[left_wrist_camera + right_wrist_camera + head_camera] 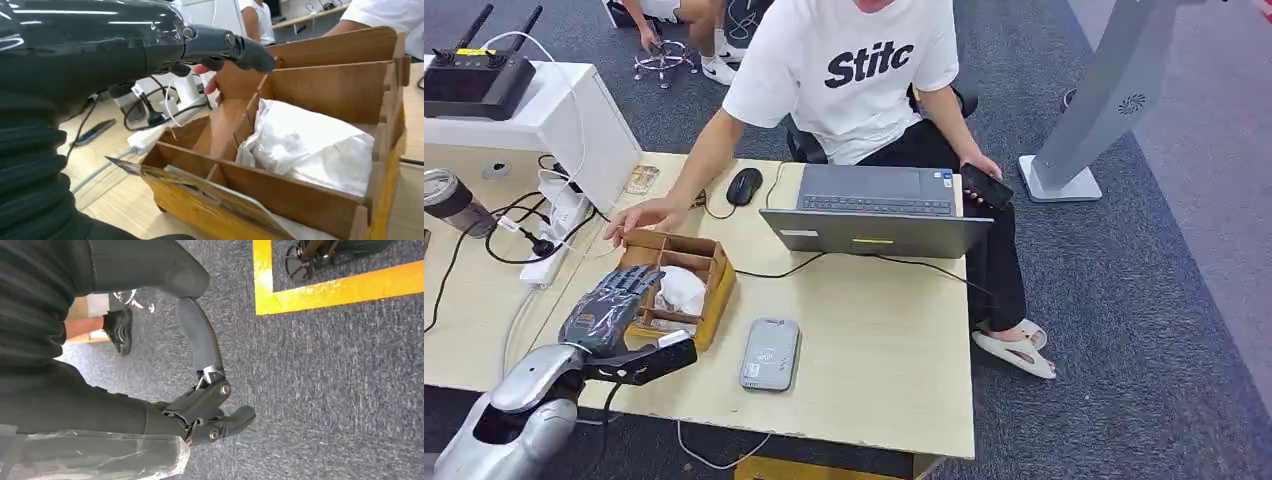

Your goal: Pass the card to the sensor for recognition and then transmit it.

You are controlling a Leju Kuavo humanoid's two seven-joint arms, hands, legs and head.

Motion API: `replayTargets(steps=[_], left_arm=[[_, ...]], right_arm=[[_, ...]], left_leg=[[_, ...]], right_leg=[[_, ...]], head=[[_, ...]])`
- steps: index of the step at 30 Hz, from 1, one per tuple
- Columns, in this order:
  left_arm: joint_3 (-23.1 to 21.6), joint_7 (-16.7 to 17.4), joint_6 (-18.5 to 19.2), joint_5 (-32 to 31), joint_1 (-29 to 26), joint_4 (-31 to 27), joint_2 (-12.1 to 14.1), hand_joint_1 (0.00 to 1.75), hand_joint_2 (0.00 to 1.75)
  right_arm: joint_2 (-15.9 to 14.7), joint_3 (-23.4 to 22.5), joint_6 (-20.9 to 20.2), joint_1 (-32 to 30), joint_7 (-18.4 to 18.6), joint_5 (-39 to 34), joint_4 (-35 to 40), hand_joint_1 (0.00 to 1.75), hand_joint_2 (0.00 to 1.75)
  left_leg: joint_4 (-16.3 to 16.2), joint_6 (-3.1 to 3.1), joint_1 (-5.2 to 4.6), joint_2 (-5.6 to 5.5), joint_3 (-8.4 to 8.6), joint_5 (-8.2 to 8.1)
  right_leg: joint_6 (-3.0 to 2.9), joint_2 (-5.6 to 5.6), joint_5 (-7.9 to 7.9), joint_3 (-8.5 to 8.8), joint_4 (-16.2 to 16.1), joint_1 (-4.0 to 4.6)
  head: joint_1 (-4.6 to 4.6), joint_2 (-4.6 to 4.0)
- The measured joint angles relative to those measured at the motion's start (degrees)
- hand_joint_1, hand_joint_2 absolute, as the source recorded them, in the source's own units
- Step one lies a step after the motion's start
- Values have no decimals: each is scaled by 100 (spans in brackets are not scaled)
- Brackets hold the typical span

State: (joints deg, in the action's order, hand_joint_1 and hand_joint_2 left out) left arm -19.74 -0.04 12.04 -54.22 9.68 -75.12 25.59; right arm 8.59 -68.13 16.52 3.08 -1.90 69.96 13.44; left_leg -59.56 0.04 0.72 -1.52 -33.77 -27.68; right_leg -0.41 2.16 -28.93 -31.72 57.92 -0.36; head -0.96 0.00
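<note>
A wooden divided box [717, 290] stands on the table's left part. In the left wrist view a thin printed card [210, 192] leans in the box's [320, 200] nearest slot. My left hand [609, 305] is at the box's left side with fingers [240, 47] stretched out flat, holding nothing. The grey card sensor [770, 353] lies flat on the table just right of the box. My right hand [210, 410] hangs over the carpet with nothing in it, thumb apart from the loosely bent fingers.
A person in a white shirt [854, 60] sits across the table, one hand [639, 215] on the box's far edge. White crumpled paper [682, 290] fills a box compartment. A laptop [874, 210], mouse [744, 185] and power strip [554, 235] with cables are nearby.
</note>
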Motion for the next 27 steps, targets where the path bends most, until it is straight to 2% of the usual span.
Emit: replayTargets(steps=[5,6,14,19,21,23,24,27], left_arm=[[0,-17,127,360,-40,-39,127,3,175],[0,-17,129,413,-48,-52,142,0,175],[-2,74,83,481,-59,-149,284,3,175],[-2,153,39,454,-59,-177,321,30,175],[-2,171,4,415,-59,-179,321,31,175],[-2,182,-16,382,-60,-179,323,52,175],[-2,190,-24,376,-60,-179,323,58,175],[-2,216,-29,365,-60,-177,323,61,175]], right_arm=[[-2,0,-7,0,-17,22,-2,0,175],[-2,0,-7,0,-17,24,-2,0,175],[-2,0,2,7,-13,35,-2,0,175],[-2,2,9,10,-13,55,-2,0,175],[-2,2,9,12,-13,66,-2,0,175],[-2,0,9,13,-13,79,-2,0,175],[-2,0,9,13,-13,81,-2,0,175],[-2,0,9,15,-13,83,-2,0,175]], left_leg=[[0,0,0,1,0,0],[0,0,0,0,0,0],[0,0,0,0,1,0],[0,0,0,0,1,0],[0,0,0,0,0,0],[0,0,0,0,1,0],[0,0,0,0,1,0],[0,0,0,0,0,0]], right_leg=[[0,1,0,0,0,0],[0,0,0,1,0,0],[0,0,0,0,0,0],[0,0,0,0,0,0],[0,0,0,0,0,0],[0,0,0,0,1,0],[0,0,0,0,1,0],[0,0,0,0,1,0]], head=[[2,0],[4,0],[4,0],[4,0],[4,0],[4,0],[4,0],[4,0]])
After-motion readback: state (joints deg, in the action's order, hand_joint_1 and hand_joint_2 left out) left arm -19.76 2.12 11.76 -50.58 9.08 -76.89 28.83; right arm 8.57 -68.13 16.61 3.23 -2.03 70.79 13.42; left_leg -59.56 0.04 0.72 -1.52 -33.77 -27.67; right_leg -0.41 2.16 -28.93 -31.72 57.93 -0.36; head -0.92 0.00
